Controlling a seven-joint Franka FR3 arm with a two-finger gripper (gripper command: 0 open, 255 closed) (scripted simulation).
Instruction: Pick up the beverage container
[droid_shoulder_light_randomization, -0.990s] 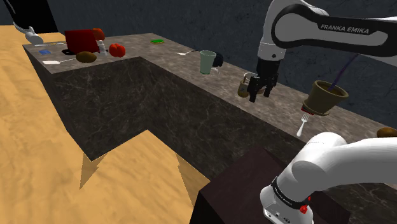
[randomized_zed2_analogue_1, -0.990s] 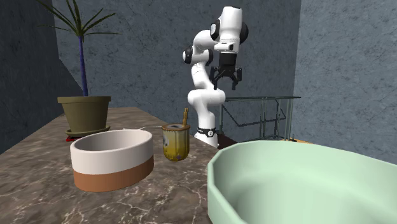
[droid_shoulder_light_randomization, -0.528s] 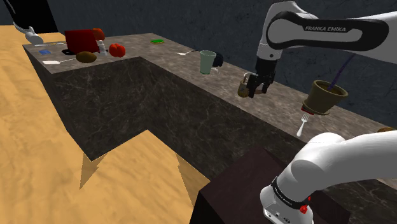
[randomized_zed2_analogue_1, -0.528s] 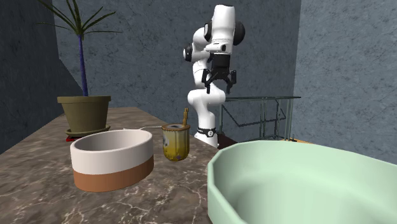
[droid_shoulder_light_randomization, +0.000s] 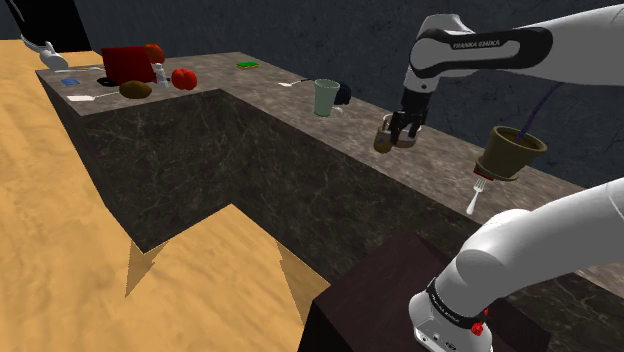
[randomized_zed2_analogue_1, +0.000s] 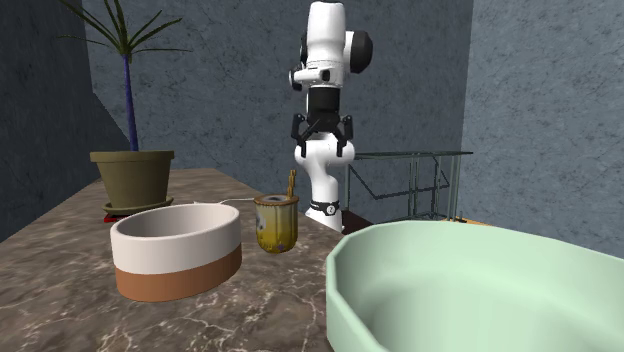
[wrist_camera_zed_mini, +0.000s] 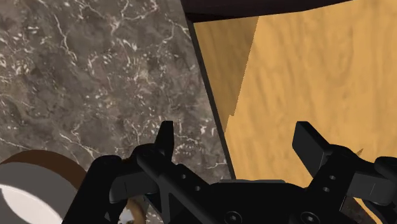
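1. Black two-finger gripper (wrist_camera_zed_mini: 236, 130) — fingers spread wide, clasping nothing; only the counter's edge and the floor show between them.
2. Beverage container: small yellowish, brown-rimmed mug (droid_shoulder_light_randomization: 384, 140), upright on the dark marble counter (droid_shoulder_light_randomization: 340, 120), just beside and below the gripper.
3. Handling — likely best to centre the fingers over the mug, descend, then close.

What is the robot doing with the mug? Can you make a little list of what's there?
target: yellowish mug, upright on the dark marble counter
fingers: open, nothing between them, up in the air, apart from the mug
next to mug: white and brown bowl
also on counter: potted plant, tall pale green cup
task status: mug not yet picked up
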